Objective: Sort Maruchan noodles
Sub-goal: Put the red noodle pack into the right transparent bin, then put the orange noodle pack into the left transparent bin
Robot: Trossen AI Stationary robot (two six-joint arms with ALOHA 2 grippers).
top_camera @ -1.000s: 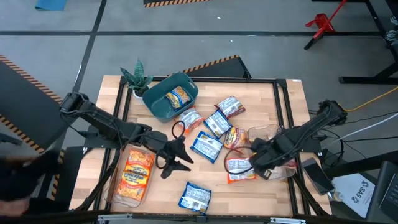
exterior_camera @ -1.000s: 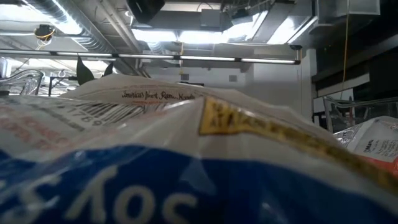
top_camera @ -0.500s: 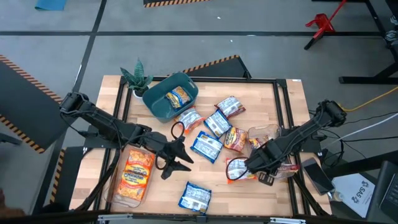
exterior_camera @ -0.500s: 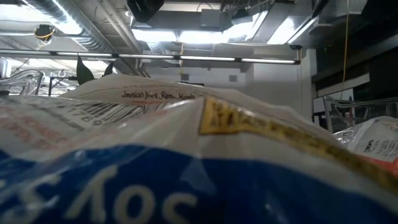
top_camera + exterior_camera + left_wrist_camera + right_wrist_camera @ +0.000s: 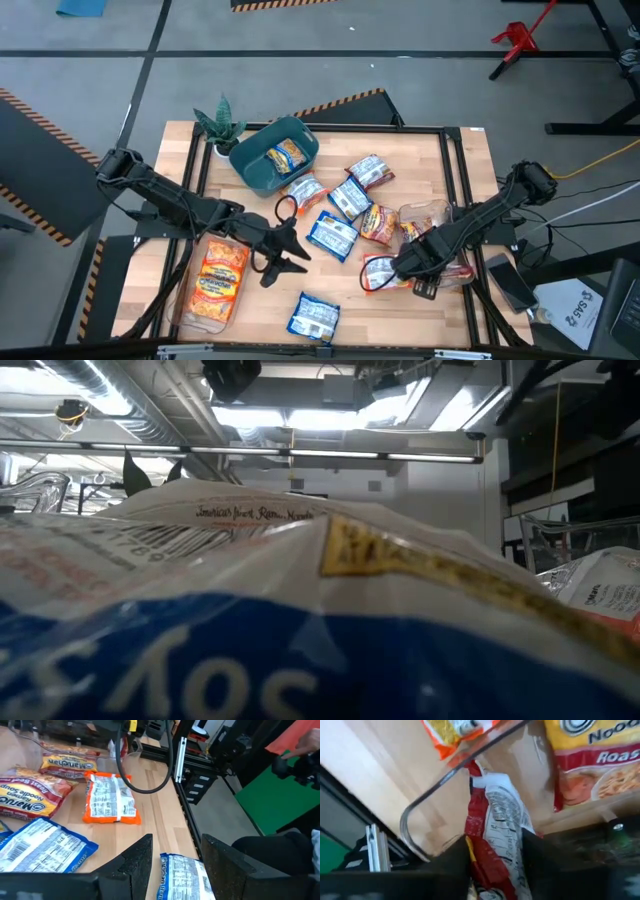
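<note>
The Maruchan noodles are crinkly packets scattered on the wooden table: blue-white ones, red-white and orange ones near the middle. My right gripper is at the table's right part, opening around a red-white packet. My left gripper hovers open left of centre, with a blue-white packet on the table below its fingers. An orange packet lies flat beyond it. In the low view, a blue-white packet fills the picture. My right gripper has the red-white packet between its two fingers, which lie on its two flat faces. The packet is seen edge-on and crumpled, its far end sticking out past the fingertips. Whether any part of it rests on the table I cannot tell.
A teal bin with an orange-yellow packet inside stands far left of centre, next to a small plant. A clear tray holding orange packets sits at the near left. Another clear tray sits beside my right gripper.
My right gripper has come down and shifted slightly toward the table's near edge, carrying the red-white packet. The packet was already in my right gripper a second ago and now shows bunched and narrower from above. My left arm has kept still.
</note>
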